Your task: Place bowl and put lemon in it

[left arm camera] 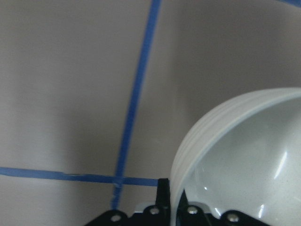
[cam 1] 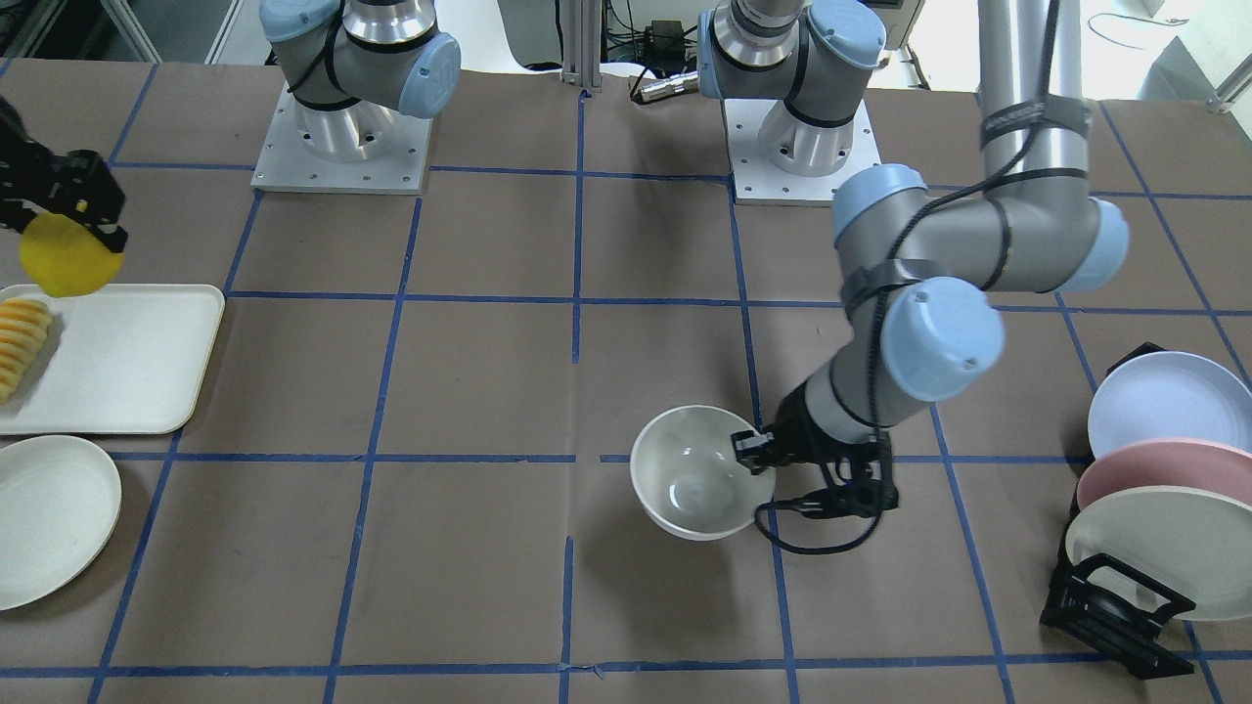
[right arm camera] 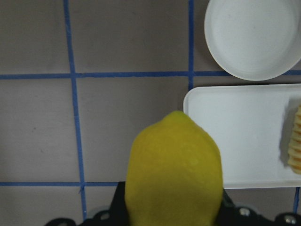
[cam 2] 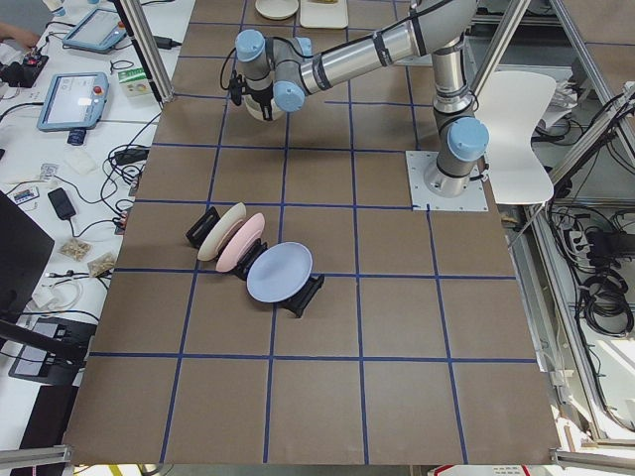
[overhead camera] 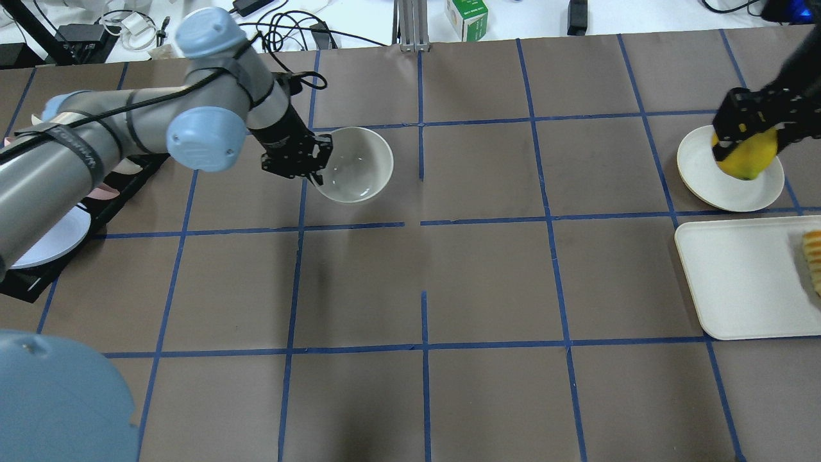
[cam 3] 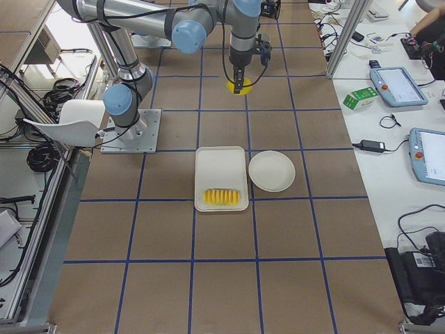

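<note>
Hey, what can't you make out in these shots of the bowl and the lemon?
- Whether the bowl sits on the table or hangs above it: the steep front-facing and overhead views hide its base, and the left arm blocks it in the exterior left view.
- Fingers of the right gripper: the lemon covers them in the right wrist view.
- The sliced yellow food: cut by the frame edge in the front-facing and overhead views.

Tubes (overhead camera: 58, 160): round, silver-grey metal, running back from the left pincer (overhead camera: 319, 162).
Joint caps (cam 1: 944, 337): pale blue domes, up-arm of the pincer.
Cable (cam 1: 1051, 49): black, along the tube behind the pincer, bound by dark straps.
Pincers: black, blocky; right pincer (overhead camera: 746, 149) alike.
Base plates (cam 1: 342, 161): square, silvery, small edge screws.
</note>
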Available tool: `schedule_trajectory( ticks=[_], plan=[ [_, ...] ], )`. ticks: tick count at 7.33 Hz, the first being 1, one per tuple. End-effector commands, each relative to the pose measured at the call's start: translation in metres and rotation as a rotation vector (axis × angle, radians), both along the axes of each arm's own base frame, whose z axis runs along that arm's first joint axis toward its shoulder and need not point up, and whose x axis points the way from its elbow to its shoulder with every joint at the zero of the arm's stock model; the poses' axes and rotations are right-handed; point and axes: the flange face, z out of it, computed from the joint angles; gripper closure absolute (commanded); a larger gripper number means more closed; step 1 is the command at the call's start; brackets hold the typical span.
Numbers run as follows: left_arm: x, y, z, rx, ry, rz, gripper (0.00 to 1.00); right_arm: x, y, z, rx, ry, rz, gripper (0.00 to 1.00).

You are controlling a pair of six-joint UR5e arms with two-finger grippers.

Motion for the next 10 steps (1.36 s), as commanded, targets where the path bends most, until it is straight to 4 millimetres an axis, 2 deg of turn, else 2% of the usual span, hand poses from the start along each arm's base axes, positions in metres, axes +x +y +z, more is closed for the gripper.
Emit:
schedule_trajectory(
  ticks=[1, 2, 4, 5, 6, 7, 8, 9, 10],
  plan=[
    [-0.071, 0.026, -0.023, 0.012, -0.007, 0.008, 1.0, 0.122, 0.004, 0.008, -0.055, 0.006, -0.056, 0.99],
    [-0.072, 0.03, -0.036, 0.022, -0.007, 0.007, 1.0, 0.134, 0.0, 0.005, -0.079, 0.01, -0.039, 0.99],
    [-0.079, 0.04, -0.048, 0.05, -0.008, -0.001, 1.0, 0.134, 0.0, 0.002, -0.076, 0.01, -0.029, 0.99],
    [-0.078, 0.041, -0.052, 0.054, -0.012, -0.003, 0.58, 0.134, -0.001, 0.0, -0.069, 0.012, -0.022, 0.98],
    [-0.079, 0.041, -0.054, 0.067, 0.001, 0.0, 0.4, 0.136, -0.001, -0.002, -0.065, 0.006, -0.024, 0.98],
    [-0.08, 0.036, -0.045, 0.043, -0.003, -0.002, 0.0, 0.139, -0.01, -0.018, -0.03, 0.004, -0.021, 0.98],
    [-0.07, 0.031, -0.021, 0.006, 0.0, 0.002, 0.0, 0.158, -0.022, -0.044, 0.011, -0.007, 0.003, 0.99],
    [-0.037, 0.014, 0.007, -0.058, -0.06, 0.033, 0.0, 0.204, -0.039, -0.076, -0.03, -0.011, 0.061, 0.98],
    [-0.006, 0.0, 0.035, -0.091, -0.101, 0.041, 0.0, 0.252, -0.056, -0.126, -0.039, -0.009, 0.031, 0.98]
  ],
)
